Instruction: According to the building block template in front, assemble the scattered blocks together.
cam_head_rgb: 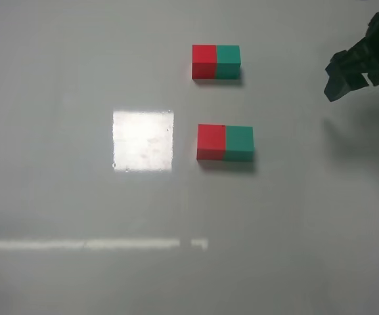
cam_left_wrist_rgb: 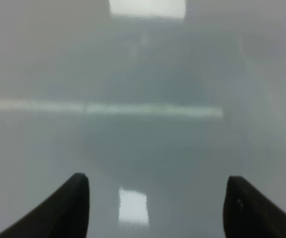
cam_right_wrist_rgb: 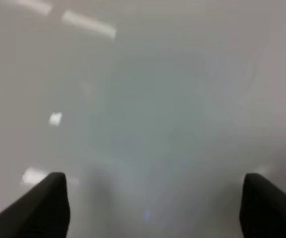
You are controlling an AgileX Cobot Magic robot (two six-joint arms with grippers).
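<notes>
The building block template (cam_head_rgb: 216, 62), a small red cube joined to a teal-green cube, lies at the back of the table in the exterior high view. In front of it the scattered blocks lie side by side and touching: the red cube (cam_head_rgb: 211, 142) on the left, the teal-green cube (cam_head_rgb: 240, 143) on the right. My right gripper (cam_head_rgb: 348, 79) hangs at the far right, apart from both pairs. It is open and empty in the right wrist view (cam_right_wrist_rgb: 155, 181). My left gripper (cam_left_wrist_rgb: 157, 181) is open and empty in the left wrist view and is out of the exterior high view. Neither wrist view shows a block.
The grey table (cam_head_rgb: 58, 197) carries a bright square glare patch (cam_head_rgb: 143, 140) left of the loose pair and a thin light streak (cam_head_rgb: 84, 244) nearer the front. The right arm casts a shadow (cam_head_rgb: 363, 134) at the right edge.
</notes>
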